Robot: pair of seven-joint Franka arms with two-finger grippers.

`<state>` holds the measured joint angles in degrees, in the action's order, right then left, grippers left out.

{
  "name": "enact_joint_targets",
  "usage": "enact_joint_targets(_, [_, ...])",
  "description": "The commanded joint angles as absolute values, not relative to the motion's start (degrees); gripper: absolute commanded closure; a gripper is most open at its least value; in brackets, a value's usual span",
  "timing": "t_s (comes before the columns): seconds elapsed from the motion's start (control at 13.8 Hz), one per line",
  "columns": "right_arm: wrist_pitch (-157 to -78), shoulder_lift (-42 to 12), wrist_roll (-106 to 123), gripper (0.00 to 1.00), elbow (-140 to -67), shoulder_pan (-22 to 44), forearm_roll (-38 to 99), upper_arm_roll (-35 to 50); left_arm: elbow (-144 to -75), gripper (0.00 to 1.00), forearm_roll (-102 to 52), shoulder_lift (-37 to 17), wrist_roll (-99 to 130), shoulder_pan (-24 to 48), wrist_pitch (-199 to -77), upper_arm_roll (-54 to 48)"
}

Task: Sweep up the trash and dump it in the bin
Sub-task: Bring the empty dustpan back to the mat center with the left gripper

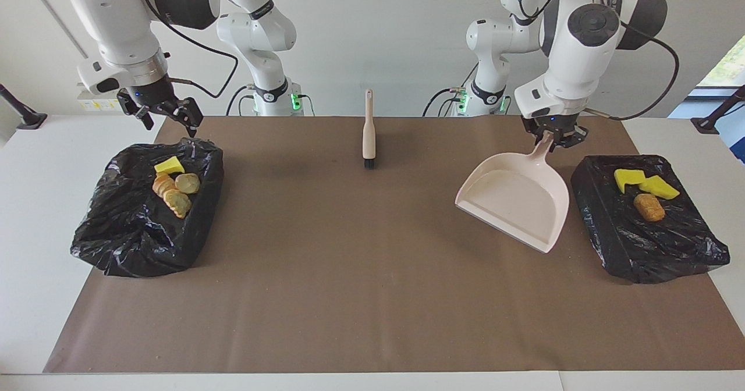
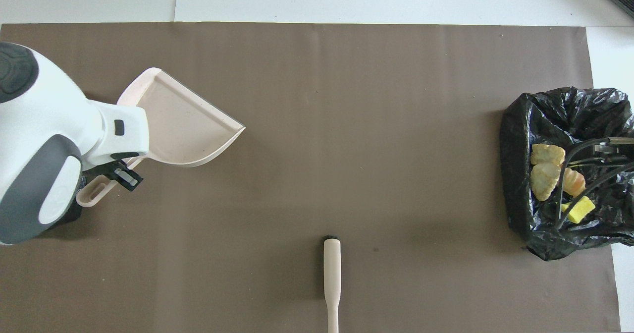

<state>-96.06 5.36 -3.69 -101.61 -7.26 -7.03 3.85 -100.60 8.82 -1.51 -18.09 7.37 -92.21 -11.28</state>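
The trash lies in two black-bagged bins. The bin (image 1: 134, 234) (image 2: 515, 174) at the right arm's end holds a yellow sponge chunk (image 1: 169, 164) (image 2: 579, 209) and tan-brown lumps (image 1: 174, 196) (image 2: 545, 174). In the bin (image 1: 646, 245) at the left arm's end lie yellow sponge pieces (image 1: 628, 177) and a brown lump (image 1: 648, 207). My left gripper (image 1: 550, 138) (image 2: 121, 174) is shut on the handle of the pale pink dustpan (image 1: 515, 202) (image 2: 183, 125), which is empty and tilted lip-down over the mat beside that bin. My right gripper (image 1: 167, 118) hangs open above the middle of its bin.
The pale wooden brush (image 1: 368, 129) (image 2: 332, 278) lies on the brown mat (image 1: 361, 274) near the robots, midway between the arms. In the overhead view the left arm covers its bin, and cables cross the bin at the right arm's end.
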Motion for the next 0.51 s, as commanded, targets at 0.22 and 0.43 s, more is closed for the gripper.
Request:
enact_joint_targets(0.22, [-97.74, 4.83, -2.73, 0.00, -100.72, -7.38, -5.80, 4.83, -88.90, 1.00, 5.36, -15.87, 8.74, 21.42, -97.12, -10.20])
enact_joint_targets(0.43, [-97.29, 4.48, -2.99, 0.00, -99.68, -7.56, -5.54, 4.57, -80.44, 1.00, 4.83, -23.88, 18.32, 26.96, -98.87, -10.11])
